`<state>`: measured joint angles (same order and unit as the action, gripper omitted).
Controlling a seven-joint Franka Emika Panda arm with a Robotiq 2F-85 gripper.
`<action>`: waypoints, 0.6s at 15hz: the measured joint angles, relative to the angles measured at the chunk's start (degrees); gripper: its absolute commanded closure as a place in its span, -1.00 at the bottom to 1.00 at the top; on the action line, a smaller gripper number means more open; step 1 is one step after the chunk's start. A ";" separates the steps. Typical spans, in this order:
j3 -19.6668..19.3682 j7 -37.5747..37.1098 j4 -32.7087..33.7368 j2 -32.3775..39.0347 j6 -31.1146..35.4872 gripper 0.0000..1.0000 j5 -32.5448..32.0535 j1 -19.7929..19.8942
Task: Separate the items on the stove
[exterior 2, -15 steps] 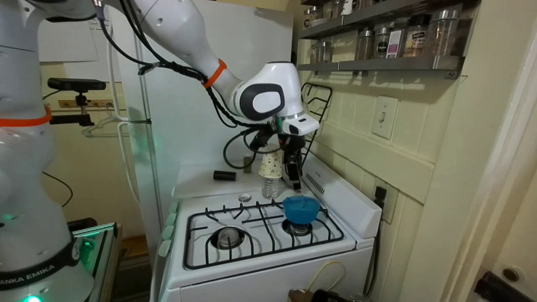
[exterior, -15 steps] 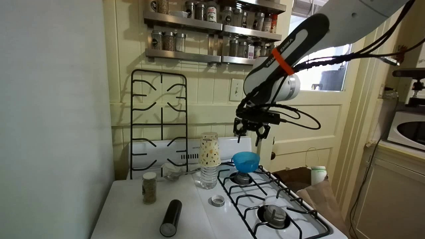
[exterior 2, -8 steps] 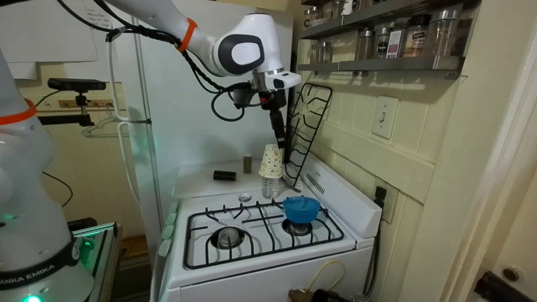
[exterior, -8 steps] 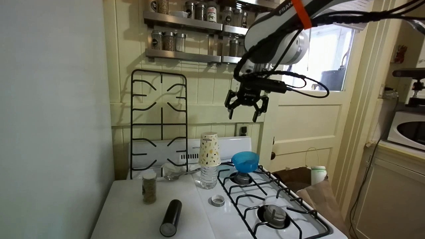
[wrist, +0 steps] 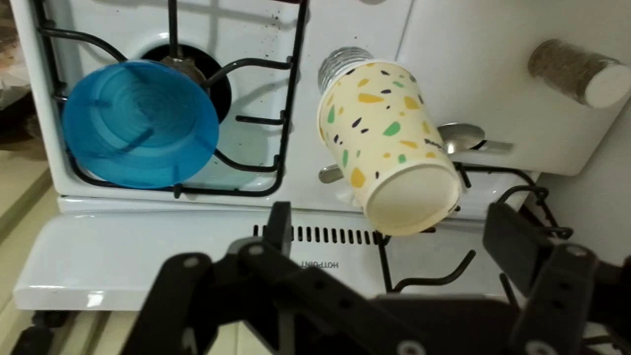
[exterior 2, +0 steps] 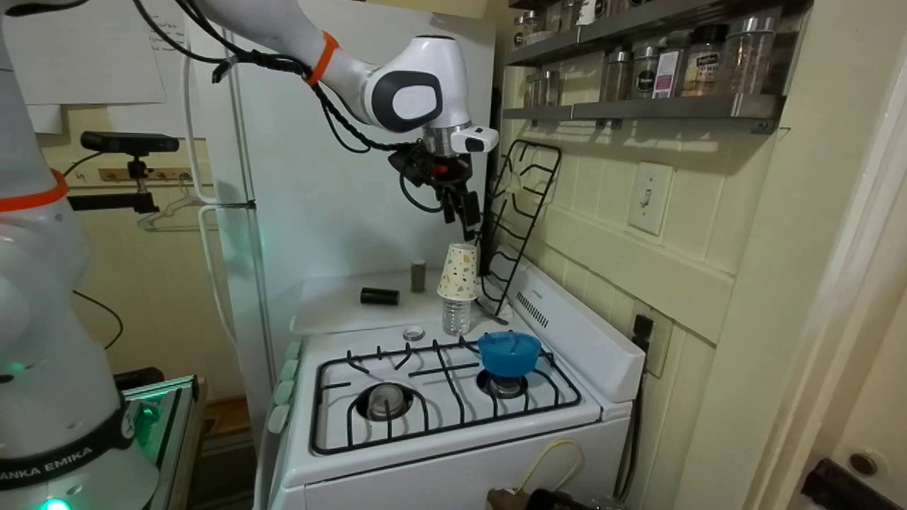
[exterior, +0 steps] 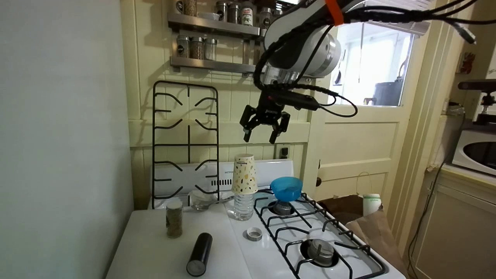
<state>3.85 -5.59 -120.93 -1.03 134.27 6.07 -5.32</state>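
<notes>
The blue bowl (exterior: 286,189) sits on the rear burner of the white stove (exterior 2: 453,464). It also shows in an exterior view (exterior 2: 509,354) and in the wrist view (wrist: 140,123). The clear bottle (exterior: 243,209) stands upright on the stove top beside the grate. A speckled paper cup (exterior: 244,174) is upside down over it and hides its upper part. In the wrist view the bottle (wrist: 342,61) shows only at the cup's rim. My gripper (exterior: 260,138) is open and empty, above the cup and apart from it. In the wrist view the cup's base (wrist: 414,197) appears between the fingers (wrist: 389,219).
A separate black grate (exterior: 188,145) leans upright at the back. A spice jar (exterior: 174,220), a dark grey cylinder (exterior: 200,255), a small clear glass (exterior: 254,234) and a spoon (wrist: 461,137) lie or stand nearby. Shelves with jars (exterior: 215,25) hang above.
My gripper has risen from above the bowl and moved across to above the cup, turning somewhat. The bowl, cup and bottle stay essentially in place.
</notes>
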 measured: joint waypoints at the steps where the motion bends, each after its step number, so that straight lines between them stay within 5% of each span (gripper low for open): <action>1: 0.42 1.19 1.19 1.78 0.00 -1.00 0.12 -0.05; 5: 1.65 2.86 6.58 8.50 -1.56 -1.00 -0.03 -0.13; 6: 1.86 3.20 7.88 9.94 -2.02 -0.50 -0.10 -0.17; 9: 2.20 3.33 11.39 13.17 -4.41 -0.16 -0.77 -0.52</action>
<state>6.05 -2.26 -109.54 12.15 129.86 5.31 -5.84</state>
